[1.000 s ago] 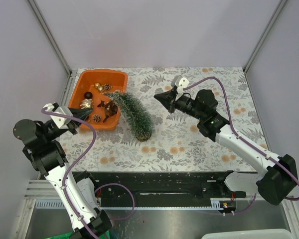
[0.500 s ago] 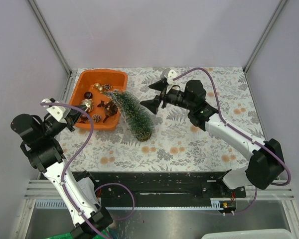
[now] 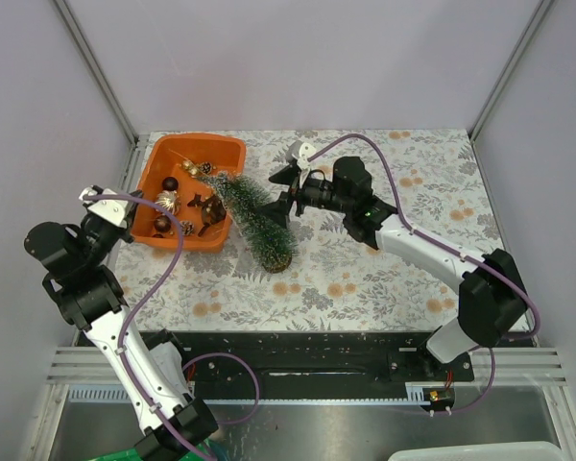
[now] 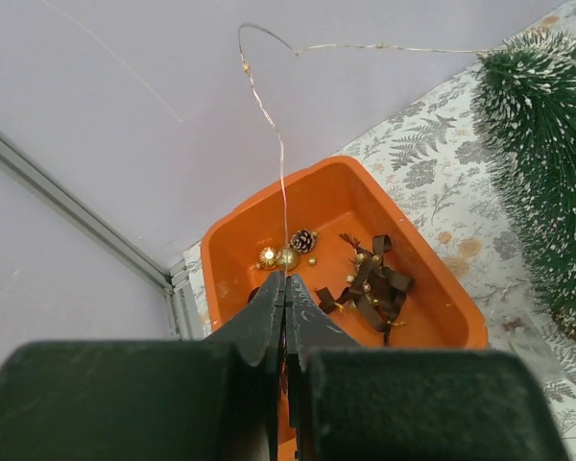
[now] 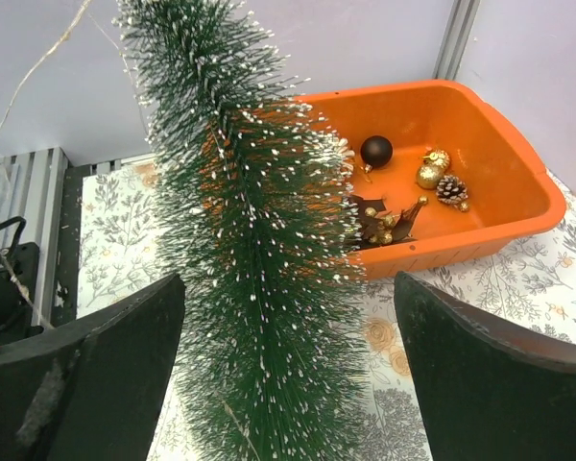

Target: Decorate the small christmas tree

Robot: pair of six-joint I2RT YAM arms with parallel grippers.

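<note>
The small christmas tree (image 3: pixel 256 220) stands leaning on the floral table, its tip over the orange tray (image 3: pixel 227 150). My right gripper (image 3: pixel 281 191) is open, its fingers on either side of the tree's right flank. In the right wrist view the tree (image 5: pixel 254 259) fills the gap of the right gripper (image 5: pixel 288 384), touching neither finger. My left gripper (image 4: pixel 285 288) is shut on a thin light wire (image 4: pixel 281 173). The wire rises from the jaws, loops, and runs toward the tree (image 4: pixel 547 163). From above, the left gripper (image 3: pixel 127 213) sits at the tray's left edge.
The tray (image 4: pixel 458 325) holds gold baubles (image 4: pixel 286 257), a pine cone (image 4: pixel 302 240), brown ribbon (image 4: pixel 376 283) and a dark ball (image 5: pixel 375 151). Grey walls with metal corner posts close in the table at back and sides. A black rail runs along the near edge.
My right gripper has opened and swung left from mid-table to straddle the tree. My left gripper, still shut, has drawn back a little to the left of the tray.
</note>
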